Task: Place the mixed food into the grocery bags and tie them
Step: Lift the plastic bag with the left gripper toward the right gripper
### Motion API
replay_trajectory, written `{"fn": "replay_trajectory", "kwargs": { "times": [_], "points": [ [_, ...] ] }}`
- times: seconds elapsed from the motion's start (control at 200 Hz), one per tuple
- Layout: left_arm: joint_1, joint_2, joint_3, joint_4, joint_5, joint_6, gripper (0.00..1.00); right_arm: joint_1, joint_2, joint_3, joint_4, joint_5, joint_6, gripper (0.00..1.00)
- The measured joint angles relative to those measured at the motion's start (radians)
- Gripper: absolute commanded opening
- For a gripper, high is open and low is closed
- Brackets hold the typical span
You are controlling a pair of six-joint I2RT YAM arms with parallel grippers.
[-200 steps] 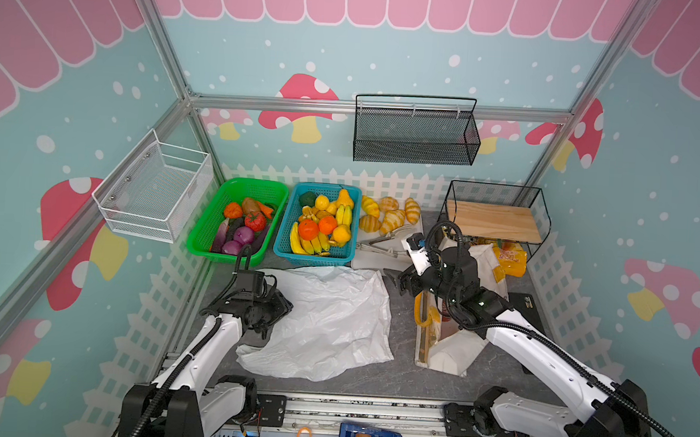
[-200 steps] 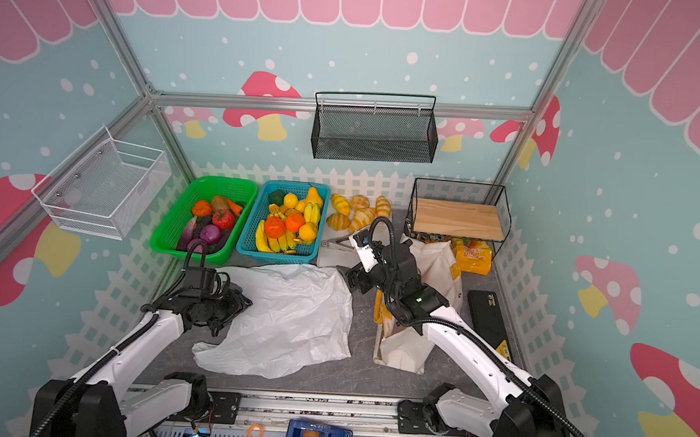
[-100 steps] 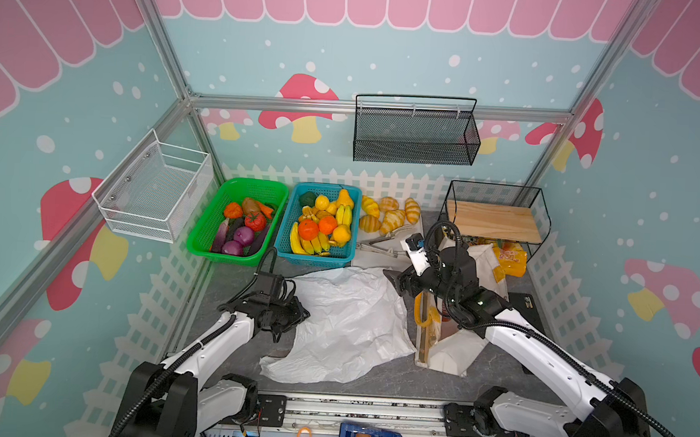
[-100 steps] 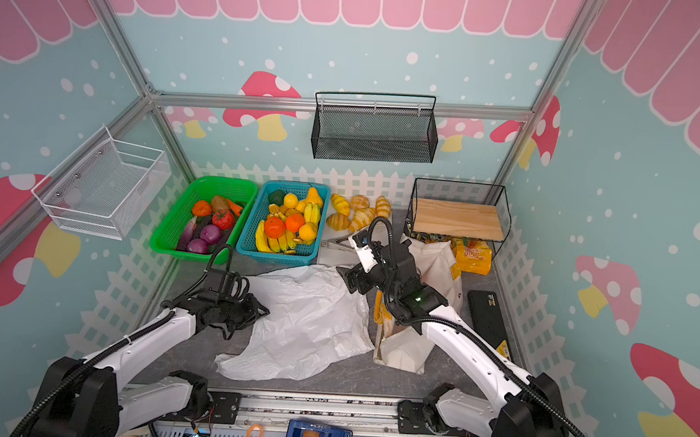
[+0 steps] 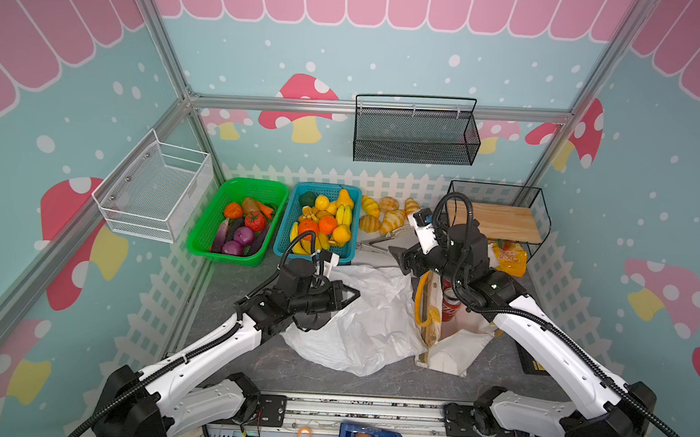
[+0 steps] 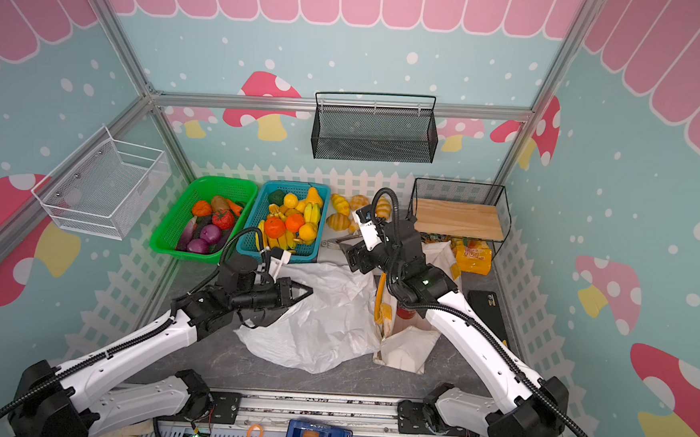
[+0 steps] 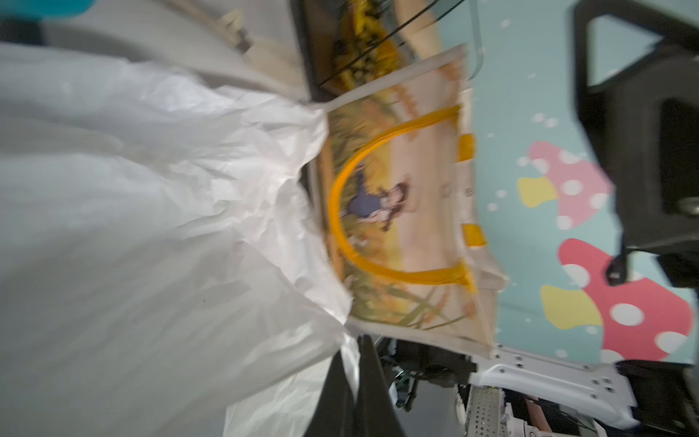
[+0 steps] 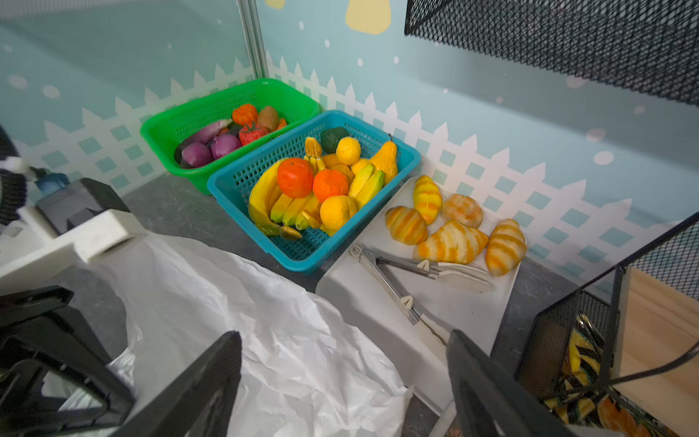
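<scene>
Overhead view of a grey tabletop. A thin, crinkly white plastic bag [image 5: 375, 325] lies crumpled at the centre. The left gripper [image 5: 352, 295] sits over the bag's 11 o'clock part with its jaws pressed together. It seems to pinch a fold of plastic, though the blurred wrist view leaves this uncertain. At 3 o'clock, just beside the bag, stands a stiff white tote with yellow handles [image 5: 452, 350]. A red soda can with white script [image 5: 450, 308] sits inside it. The right gripper [image 5: 400, 259] hovers above the bag's 1 o'clock edge, jaws wide apart, holding nothing. At 11 o'clock, a green plastic basket [image 5: 201, 246] holds two round purple onions [image 5: 244, 234] and a red toy tomato [image 5: 255, 221].
</scene>
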Motion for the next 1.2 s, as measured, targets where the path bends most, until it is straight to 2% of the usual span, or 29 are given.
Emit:
{"fn": "replay_trajectory", "kwargs": {
  "times": [0.12,0.26,0.54,0.851,1.011,1.156,1.201],
  "points": [
    [-0.053,0.034,0.132,0.116,-0.09,-0.038,0.0,-0.016,0.011,0.088,-0.048,-0.033,0.041,0.84],
    [-0.097,0.105,0.202,0.198,-0.187,-0.068,0.0,-0.021,-0.019,0.105,-0.066,-0.065,0.073,0.86],
    [-0.133,0.169,0.215,0.213,-0.373,-0.089,0.0,-0.021,-0.178,-0.047,0.013,-0.197,0.126,0.89],
    [-0.133,0.162,0.263,0.202,-0.489,-0.043,0.0,-0.005,-0.157,-0.19,0.183,-0.404,0.249,0.86],
    [-0.133,0.161,0.267,0.202,-0.502,-0.035,0.0,0.015,-0.117,-0.21,0.283,-0.493,0.317,0.76],
    [-0.133,0.162,0.267,0.205,-0.502,-0.035,0.0,0.032,-0.075,-0.216,0.332,-0.512,0.358,0.49],
    [-0.133,0.164,0.267,0.208,-0.5,-0.035,0.0,0.033,-0.063,-0.22,0.338,-0.507,0.36,0.36]
  ]
}}
